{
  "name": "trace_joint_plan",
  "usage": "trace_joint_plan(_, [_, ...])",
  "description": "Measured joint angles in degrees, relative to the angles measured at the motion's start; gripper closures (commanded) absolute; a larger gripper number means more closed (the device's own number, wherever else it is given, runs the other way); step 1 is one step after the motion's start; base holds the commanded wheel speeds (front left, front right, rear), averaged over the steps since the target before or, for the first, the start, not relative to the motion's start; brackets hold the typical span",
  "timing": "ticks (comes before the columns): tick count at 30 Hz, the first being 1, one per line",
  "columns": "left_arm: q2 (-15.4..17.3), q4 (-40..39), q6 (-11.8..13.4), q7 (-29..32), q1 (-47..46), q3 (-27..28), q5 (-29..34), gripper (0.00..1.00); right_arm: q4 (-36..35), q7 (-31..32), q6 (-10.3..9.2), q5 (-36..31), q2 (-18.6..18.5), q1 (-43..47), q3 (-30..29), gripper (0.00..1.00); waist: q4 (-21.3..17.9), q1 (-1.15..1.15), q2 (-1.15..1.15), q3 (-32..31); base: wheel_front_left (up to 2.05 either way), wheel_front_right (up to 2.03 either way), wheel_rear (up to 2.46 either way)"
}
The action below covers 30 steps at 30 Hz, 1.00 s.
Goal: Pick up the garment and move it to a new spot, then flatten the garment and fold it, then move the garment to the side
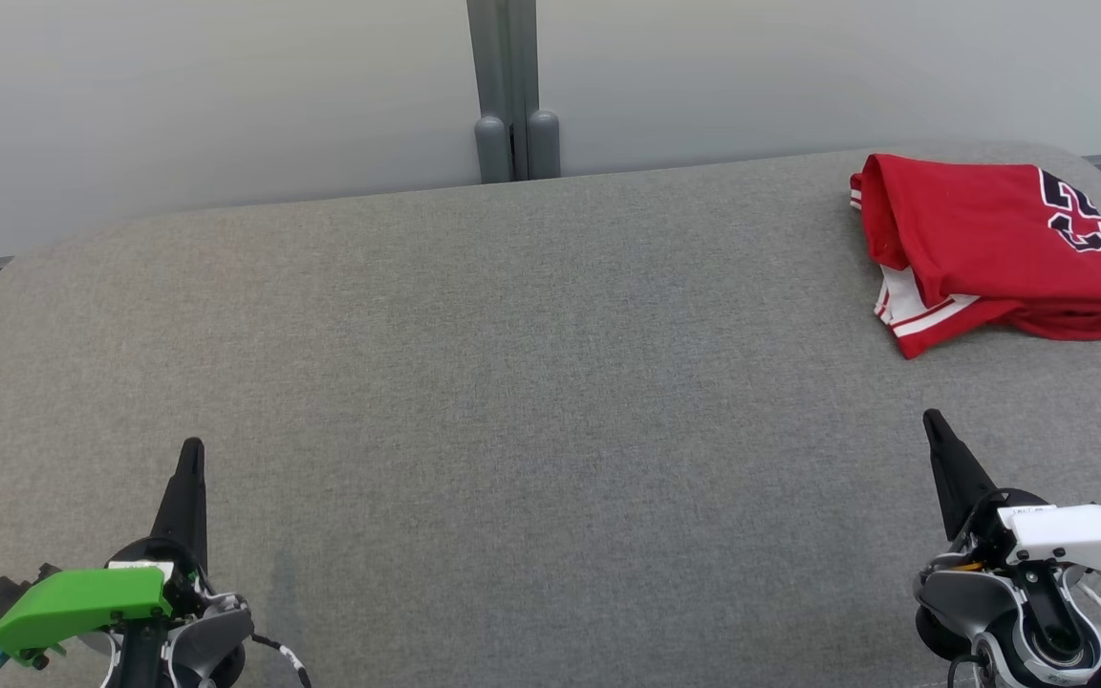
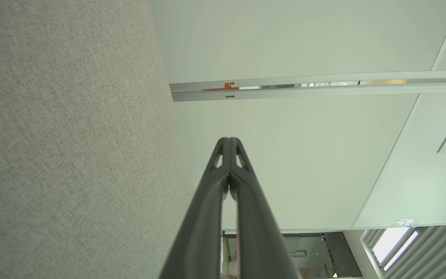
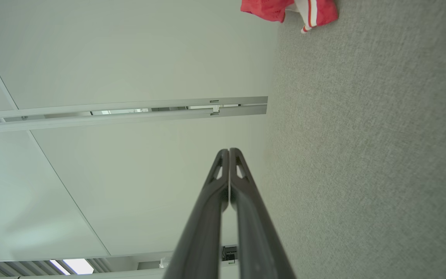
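Closest to the camera, my left end effector [image 1: 191,457] is pointing out over the counter's [image 1: 550,401] near left part, its two dark fingers pressing together into one tip and gripping nothing. Over the counter's near right part, my right end effector [image 1: 934,425] is doing the same, fingers meeting with nothing between them. Neither tip is touching the counter's grey fabric. The garment [image 1: 990,239], red and folded, is lying at the counter's far right corner, well apart from both. White striped trim is peeking out from under its top layer, and a dark printed number is wrapping over the fold, partly hidden. The right wrist view is cutting the garment off at its top edge.
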Motion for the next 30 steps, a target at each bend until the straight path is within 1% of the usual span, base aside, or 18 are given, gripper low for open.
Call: trace_joint_plan(30, [-0.01,0.0,0.0,0.0,0.0,0.0,0.0,1.0,0.01,0.07,0.0,0.0,0.04,-0.01,-0.1,1.0,0.0,0.0,0.0,0.0,0.0,0.0,0.0])
